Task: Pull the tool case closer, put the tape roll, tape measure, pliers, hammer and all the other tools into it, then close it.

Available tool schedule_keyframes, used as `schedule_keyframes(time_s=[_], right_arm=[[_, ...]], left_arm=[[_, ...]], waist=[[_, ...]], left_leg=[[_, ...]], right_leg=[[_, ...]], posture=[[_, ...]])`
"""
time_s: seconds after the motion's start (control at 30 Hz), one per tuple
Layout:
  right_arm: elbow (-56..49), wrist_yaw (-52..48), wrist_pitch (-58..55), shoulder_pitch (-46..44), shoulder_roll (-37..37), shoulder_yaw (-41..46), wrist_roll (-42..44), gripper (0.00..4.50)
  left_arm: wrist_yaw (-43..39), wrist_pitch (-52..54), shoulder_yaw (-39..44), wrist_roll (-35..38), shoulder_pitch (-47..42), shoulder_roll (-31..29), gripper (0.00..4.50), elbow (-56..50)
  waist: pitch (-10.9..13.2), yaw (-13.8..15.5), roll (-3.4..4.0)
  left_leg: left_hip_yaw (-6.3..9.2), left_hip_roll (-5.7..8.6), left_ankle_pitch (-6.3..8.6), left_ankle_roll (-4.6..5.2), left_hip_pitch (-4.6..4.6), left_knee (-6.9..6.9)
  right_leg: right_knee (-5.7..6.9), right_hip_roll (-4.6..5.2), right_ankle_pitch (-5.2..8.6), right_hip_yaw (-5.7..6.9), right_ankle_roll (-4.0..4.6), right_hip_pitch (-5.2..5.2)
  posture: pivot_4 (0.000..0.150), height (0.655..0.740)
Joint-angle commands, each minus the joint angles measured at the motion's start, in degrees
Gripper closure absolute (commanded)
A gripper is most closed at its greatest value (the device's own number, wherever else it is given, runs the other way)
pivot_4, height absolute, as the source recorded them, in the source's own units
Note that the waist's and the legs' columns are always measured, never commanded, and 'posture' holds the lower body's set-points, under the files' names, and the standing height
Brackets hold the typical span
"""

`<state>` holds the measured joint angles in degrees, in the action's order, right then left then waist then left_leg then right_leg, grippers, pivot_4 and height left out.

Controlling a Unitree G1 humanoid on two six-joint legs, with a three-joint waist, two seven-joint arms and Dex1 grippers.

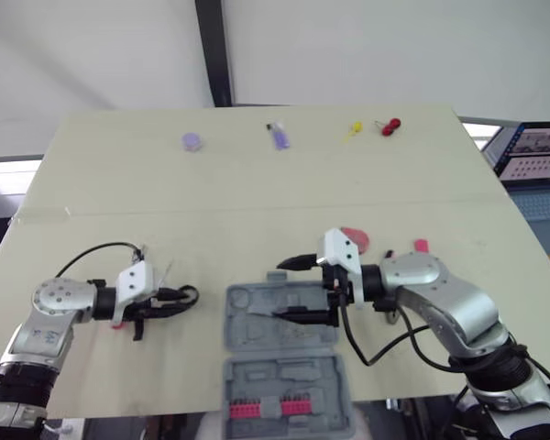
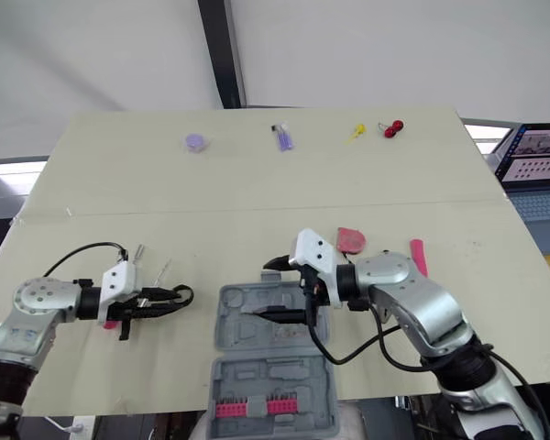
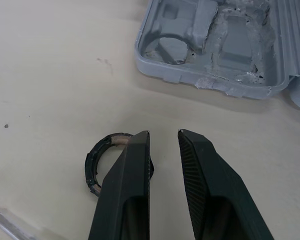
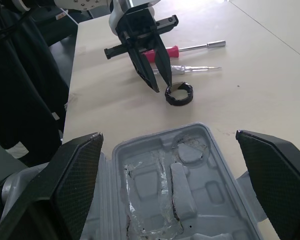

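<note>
The grey tool case (image 1: pixel 282 353) lies open at the table's front centre, and its far half's moulded recesses (image 4: pixel 190 150) hold no tools. The tape roll (image 3: pixel 97 162), a black ring, lies flat on the table just left of the case. My left gripper (image 1: pixel 179 300) hovers low beside it. Its fingers (image 3: pixel 127 190) stand a narrow gap apart with bare table between them, one finger covering the ring's near edge. Over the case's far half my right gripper (image 1: pixel 289 290) is spread wide open and holds nothing.
A red-handled screwdriver (image 4: pixel 190 48) and a clear one (image 4: pixel 195 69) lie under my left wrist. A pink-red tool (image 1: pixel 356 238) and a pink handle (image 2: pixel 417 257) lie right of the case. Small purple (image 1: pixel 192 141), yellow (image 1: pixel 354 129) and red (image 1: pixel 390 125) items line the far edge.
</note>
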<state>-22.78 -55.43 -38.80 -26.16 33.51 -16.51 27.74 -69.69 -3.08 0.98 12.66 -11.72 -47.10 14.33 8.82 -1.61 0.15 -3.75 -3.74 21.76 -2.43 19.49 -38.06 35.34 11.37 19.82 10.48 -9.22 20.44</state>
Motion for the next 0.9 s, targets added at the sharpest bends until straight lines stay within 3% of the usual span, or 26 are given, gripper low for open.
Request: schedule_keyframes(time_s=[0.03,0.9], right_arm=[[-2.22,0.21,0.19,-0.14,-0.13,0.59,0.39,0.0],[-2.18,-0.01,0.18,0.6,0.5,1.22,0.52,0.0]], left_arm=[[0.94,-0.22,-0.48,-1.4,-0.18,-0.04,3.5,-0.26],[3.32,-4.59,-1.45,-5.35,-0.63,0.46,3.5,4.49]], waist=[[0.0,0.0,0.0],[-0.01,-0.02,-0.01]], left_leg=[[0.0,0.0,0.0,0.0,0.0,0.0],[0.0,0.0,0.0,0.0,-0.01,0.0]], right_leg=[[0.01,0.0,0.0,0.0,0.0,0.0],[0.07,0.01,0.0,0.0,0.0,0.02]], posture=[[0.15,0.74],[0.15,0.74]])
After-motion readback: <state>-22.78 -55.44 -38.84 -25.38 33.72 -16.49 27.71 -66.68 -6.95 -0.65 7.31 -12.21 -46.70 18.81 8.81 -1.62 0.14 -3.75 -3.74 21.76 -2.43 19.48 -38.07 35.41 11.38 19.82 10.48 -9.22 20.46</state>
